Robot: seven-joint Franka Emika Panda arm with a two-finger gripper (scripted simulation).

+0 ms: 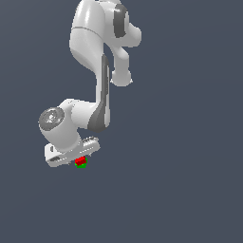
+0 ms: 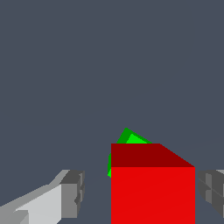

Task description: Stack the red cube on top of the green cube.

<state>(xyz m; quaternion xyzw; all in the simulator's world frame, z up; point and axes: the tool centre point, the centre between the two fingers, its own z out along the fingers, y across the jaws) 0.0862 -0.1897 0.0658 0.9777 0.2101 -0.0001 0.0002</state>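
Note:
The red cube (image 1: 79, 160) rests on top of the green cube (image 1: 81, 166) at the lower left of the exterior view, just under the white hand. In the wrist view the red cube (image 2: 153, 188) fills the space between the fingers, and only a corner of the green cube (image 2: 131, 138) shows behind and beneath it. My gripper (image 2: 142, 192) is open around the red cube. One grey finger pad (image 2: 72, 192) stands clearly apart from the cube. The other pad (image 2: 212, 192) sits close to its opposite face with a thin gap.
Only the plain dark grey floor (image 1: 180, 190) surrounds the two cubes. The white arm (image 1: 102, 95) bends down from the top of the exterior view to the hand.

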